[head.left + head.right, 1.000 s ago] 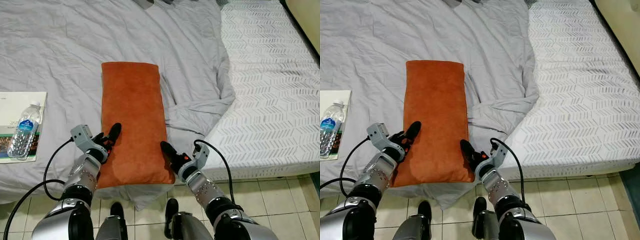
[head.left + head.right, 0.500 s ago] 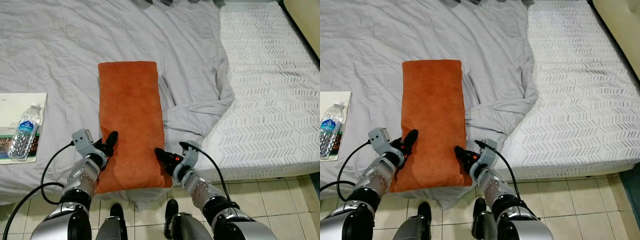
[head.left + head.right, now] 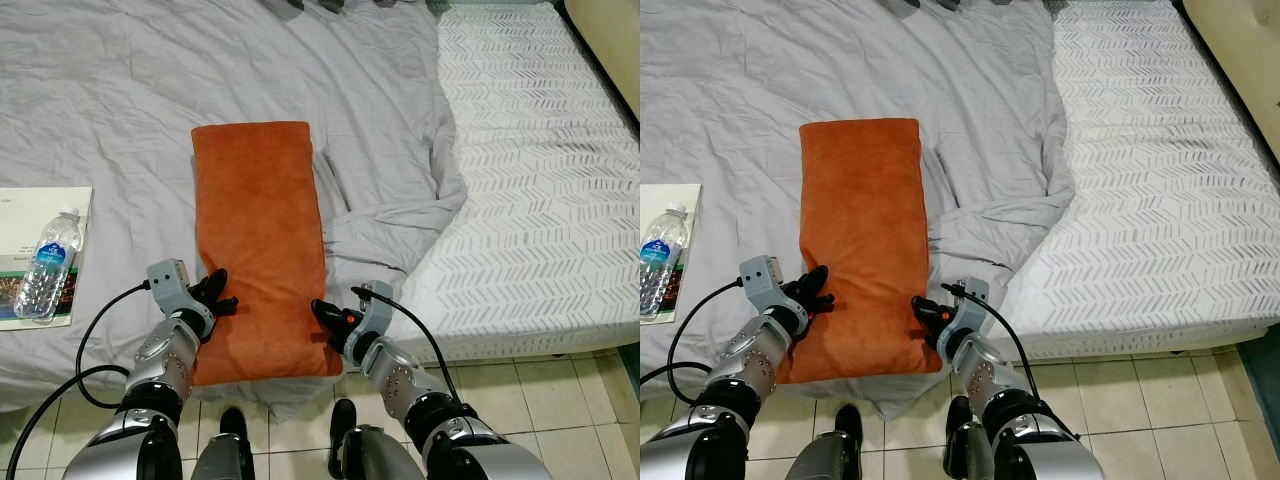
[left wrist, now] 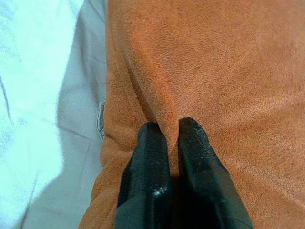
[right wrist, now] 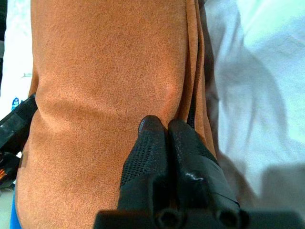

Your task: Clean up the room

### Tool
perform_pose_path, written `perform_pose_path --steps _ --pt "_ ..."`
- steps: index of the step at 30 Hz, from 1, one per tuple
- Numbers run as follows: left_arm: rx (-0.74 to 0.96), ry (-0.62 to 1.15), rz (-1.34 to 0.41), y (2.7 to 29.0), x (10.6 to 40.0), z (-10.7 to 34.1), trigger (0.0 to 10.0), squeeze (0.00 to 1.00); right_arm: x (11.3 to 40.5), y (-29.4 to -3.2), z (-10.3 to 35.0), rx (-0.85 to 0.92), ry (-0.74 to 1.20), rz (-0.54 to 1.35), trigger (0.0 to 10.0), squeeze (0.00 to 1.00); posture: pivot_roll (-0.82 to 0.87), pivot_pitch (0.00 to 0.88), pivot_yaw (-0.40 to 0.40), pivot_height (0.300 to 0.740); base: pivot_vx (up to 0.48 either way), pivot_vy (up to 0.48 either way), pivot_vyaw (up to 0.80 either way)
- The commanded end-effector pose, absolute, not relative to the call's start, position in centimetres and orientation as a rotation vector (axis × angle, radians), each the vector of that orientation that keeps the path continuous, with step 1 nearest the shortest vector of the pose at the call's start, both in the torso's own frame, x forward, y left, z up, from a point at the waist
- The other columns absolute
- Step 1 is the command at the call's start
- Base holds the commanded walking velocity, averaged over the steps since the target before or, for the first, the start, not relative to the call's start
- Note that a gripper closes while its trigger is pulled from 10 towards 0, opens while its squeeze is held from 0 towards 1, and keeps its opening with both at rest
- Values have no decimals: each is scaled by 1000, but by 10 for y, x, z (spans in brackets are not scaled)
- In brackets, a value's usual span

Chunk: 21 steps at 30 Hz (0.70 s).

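Two grippers work the near end of one orange pillow [image 3: 258, 245]. The left gripper [image 3: 217, 297] sits at the pillow's left edge, its black fingers [image 4: 151, 157] pinched narrow on a raised fold of the velvety cover (the ridge of fabric runs up between them in the left wrist view). The right gripper [image 3: 325, 313] sits at the pillow's right edge, near its front corner; its fingers [image 5: 151, 138] are pressed together against the cover beside the side seam, and whether any fabric is caught between them cannot be told. Black cables loop from both silver wrists.

The pillow lies lengthwise on a rumpled grey sheet [image 3: 120, 90], its near end at the bed's front edge, its far end pointing up the bed. To the right of the sheet, the mattress [image 3: 540, 180] shows a white cover with a grey chevron pattern. Well to the left of the pillow, a plastic water bottle [image 3: 46, 265] lies on a booklet [image 3: 18, 215]. Below the bed edge is a pale tiled floor [image 3: 560, 395].
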State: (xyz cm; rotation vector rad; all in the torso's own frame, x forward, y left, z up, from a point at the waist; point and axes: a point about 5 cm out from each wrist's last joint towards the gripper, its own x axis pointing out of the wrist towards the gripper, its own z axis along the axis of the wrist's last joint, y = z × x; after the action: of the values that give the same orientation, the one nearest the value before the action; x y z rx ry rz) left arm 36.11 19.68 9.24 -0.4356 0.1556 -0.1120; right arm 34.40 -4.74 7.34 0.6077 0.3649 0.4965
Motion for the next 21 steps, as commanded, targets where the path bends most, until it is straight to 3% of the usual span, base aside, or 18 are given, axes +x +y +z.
perform_pose_path --steps 1,9,12,14,18,21 --pt "-421 321 -140 182 342 55 0 0 299 37 59 774 521 629 0 0 78 451 -114 740 0 0 0" --pt "-258 191 -216 182 355 85 0 0 322 21 80 690 395 585 0 0 89 380 -108 740 0 0 0" --pt "-155 76 -266 180 365 114 0 0 345 -8 102 632 249 525 0 0 100 253 -105 740 0 0 0" --pt "-155 76 -266 180 365 114 0 0 345 -8 102 632 249 525 0 0 100 253 -105 740 0 0 0" --pt "-79 -65 -306 181 373 155 0 0 365 -58 145 546 0 433 0 0 102 123 -92 740 0 0 0" --pt "-70 -93 -310 181 375 163 0 0 366 -69 161 519 -83 402 0 0 96 94 -84 740 0 0 0"
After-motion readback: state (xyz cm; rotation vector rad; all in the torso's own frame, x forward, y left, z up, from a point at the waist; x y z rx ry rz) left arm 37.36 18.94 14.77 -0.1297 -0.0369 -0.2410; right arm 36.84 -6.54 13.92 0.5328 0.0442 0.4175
